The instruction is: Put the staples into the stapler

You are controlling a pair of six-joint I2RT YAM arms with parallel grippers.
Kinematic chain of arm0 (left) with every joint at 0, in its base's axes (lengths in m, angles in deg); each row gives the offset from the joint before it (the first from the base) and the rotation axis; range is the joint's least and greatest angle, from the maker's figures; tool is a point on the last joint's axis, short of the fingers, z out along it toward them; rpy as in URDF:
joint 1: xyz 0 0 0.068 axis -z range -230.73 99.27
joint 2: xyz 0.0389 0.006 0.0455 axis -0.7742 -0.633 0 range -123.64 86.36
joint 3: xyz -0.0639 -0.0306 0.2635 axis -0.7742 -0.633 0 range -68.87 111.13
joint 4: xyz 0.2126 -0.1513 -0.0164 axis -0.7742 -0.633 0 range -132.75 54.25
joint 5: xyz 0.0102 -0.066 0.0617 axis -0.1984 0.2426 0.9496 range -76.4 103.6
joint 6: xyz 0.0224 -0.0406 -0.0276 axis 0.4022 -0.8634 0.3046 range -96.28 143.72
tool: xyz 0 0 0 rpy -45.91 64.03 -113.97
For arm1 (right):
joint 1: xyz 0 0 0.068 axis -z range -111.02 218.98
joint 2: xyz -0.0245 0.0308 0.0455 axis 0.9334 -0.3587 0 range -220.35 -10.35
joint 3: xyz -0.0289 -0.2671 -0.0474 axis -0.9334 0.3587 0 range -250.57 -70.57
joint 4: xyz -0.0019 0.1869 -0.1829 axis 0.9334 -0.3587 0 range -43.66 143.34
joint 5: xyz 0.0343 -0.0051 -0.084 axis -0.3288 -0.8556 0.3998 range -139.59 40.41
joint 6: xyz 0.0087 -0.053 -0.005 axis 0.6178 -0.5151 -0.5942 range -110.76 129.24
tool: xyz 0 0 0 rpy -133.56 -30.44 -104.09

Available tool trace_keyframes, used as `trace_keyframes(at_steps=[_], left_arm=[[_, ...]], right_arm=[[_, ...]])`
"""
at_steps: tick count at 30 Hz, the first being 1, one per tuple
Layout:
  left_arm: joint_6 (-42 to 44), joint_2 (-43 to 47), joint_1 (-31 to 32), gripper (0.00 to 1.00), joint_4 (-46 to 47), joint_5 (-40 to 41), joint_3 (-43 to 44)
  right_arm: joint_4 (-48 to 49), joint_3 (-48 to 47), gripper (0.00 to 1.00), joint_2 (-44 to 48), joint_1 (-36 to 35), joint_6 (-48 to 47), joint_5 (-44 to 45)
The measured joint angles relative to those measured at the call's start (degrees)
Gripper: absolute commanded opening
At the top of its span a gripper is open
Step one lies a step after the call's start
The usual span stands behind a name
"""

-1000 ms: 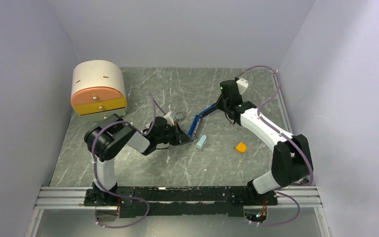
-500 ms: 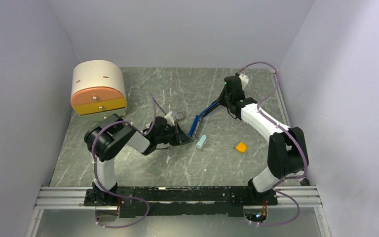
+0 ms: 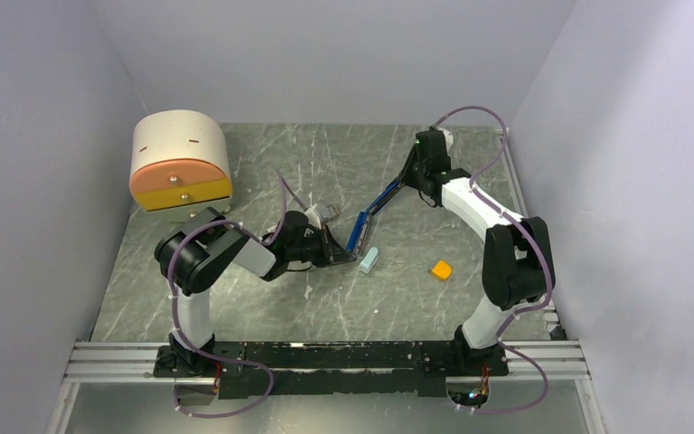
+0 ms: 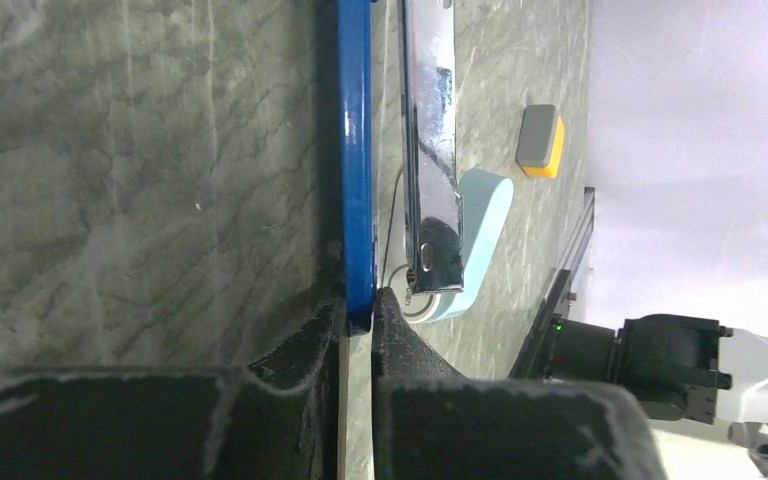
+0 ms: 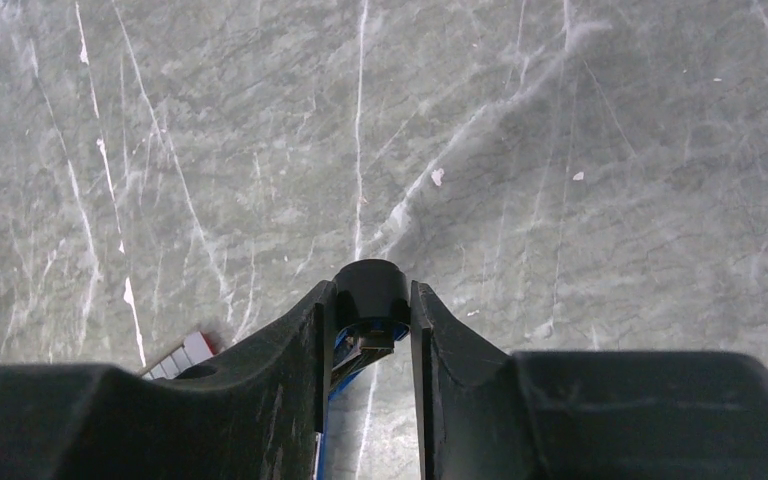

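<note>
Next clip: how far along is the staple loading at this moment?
Done: the stapler is swung open, its blue base apart from the chrome rail. In hand: the left jaws clamp the base's end, and the right jaws hold the end of the black top arm. Left: the staples lie on the table beside the left arm, not picked up or loaded.

The right gripper (image 3: pixel 410 177), clamped on the top arm (image 3: pixel 385 196) of the stapler (image 3: pixel 357 232), has drawn a little farther away. The elbow (image 3: pixel 513 262) behind it has folded in toward the middle. The top arm seems to have swung a little wider from the blue base, though the overhead view is too small to be sure.
</note>
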Motion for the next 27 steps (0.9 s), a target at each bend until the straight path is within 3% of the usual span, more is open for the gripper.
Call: trace_keyframes(at_steps=[11, 14, 17, 27], left_arm=[[-4.0, 0.1, -1.0, 0.05, -5.0, -2.6, 1.8], [-5.2, 0.1, -1.3, 0.06, -5.9, -2.7, 2.0], [-6.2, 0.1, -1.5, 0.05, -6.8, -3.0, 2.3], [-6.6, 1.0, -1.6, 0.05, -8.8, -3.1, 2.9]], right_arm=[[-4.8, -1.9, 0.55, 0.1, 0.1, -0.8, -2.2], [-6.3, -2.2, 0.71, 1.0, 0.2, -1.3, -3.0], [-7.4, -2.1, 0.79, 2.8, 0.2, -1.6, -4.4], [-4.5, 3.3, 0.80, 8.6, -0.6, -2.7, -13.3]])
